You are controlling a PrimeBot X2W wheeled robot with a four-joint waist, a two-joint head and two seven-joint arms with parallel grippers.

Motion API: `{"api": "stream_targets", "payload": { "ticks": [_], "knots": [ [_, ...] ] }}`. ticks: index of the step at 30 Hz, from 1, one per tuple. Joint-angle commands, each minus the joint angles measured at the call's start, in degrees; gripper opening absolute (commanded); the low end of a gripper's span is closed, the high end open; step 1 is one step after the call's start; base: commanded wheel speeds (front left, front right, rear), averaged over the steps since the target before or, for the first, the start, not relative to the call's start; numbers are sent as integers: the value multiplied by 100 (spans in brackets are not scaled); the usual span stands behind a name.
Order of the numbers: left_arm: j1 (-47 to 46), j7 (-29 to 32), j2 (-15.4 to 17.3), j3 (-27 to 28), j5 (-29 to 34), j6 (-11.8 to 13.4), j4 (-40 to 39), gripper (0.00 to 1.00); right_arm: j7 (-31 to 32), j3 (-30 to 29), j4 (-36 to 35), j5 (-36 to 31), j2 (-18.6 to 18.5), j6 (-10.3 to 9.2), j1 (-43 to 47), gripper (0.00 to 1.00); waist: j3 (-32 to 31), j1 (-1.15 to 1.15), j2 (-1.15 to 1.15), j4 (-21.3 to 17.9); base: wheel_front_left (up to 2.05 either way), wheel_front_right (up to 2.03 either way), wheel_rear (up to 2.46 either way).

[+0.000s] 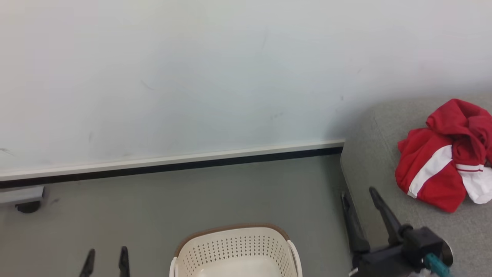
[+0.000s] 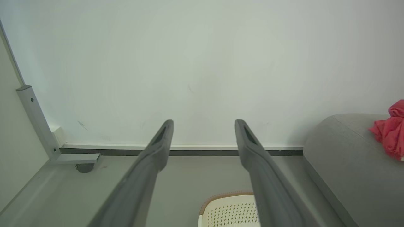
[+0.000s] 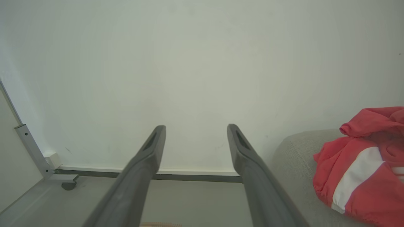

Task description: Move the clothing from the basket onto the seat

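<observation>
White wall fills upper frame, grey floor below. Clothing [image 1: 438, 165] heaped on seat [image 1: 369, 161], right edge. Basket [image 1: 235, 250] bottom centre, visible interior bare. Left gripper [image 1: 107, 250] bottom left, right gripper [image 1: 357, 192] lower right: both spread, holding nothing. Transfer likely done; next move calls for checking basket's hidden part.

Long, thin, dark grey robot fingers [image 3: 148, 154]
The right gripper [image 1: 358, 193] has a chunky black base [image 1: 421, 240] and a small blue-green part [image 1: 436, 265]; the left gripper [image 1: 107, 251] is dark too; each finger has a slot near its tip
</observation>
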Motion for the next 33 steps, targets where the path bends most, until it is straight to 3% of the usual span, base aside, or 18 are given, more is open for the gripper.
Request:
{"api": "stream_targets", "payload": {
  "ticks": [1, 15, 27, 33],
  "knots": [
    [201, -24, -114, 33, 144, -133, 76, 100, -5, 8, -127, -77, 55, 0, 230, 100, -130, 1, 1, 65, 0, 0, 0],
    [592, -24, -694, 471, 749, -592, 335, 100, -5, 38, -306, -257, 136, 0, 805, 100, -280, 1, 1, -172, 0, 0, 0],
    [600, -24, -937, 880, 916, -1011, 479, 100, -5, 19, -220, -274, 191, 0, 852, 100, -330, 1, 1, -258, 0, 0, 0],
    [628, -24, -1008, 973, 978, -1102, 502, 100, -5, 10, -220, -285, 151, 0, 858, 100, -328, 1, 1, -282, 0, 0, 0]
  ]
}}
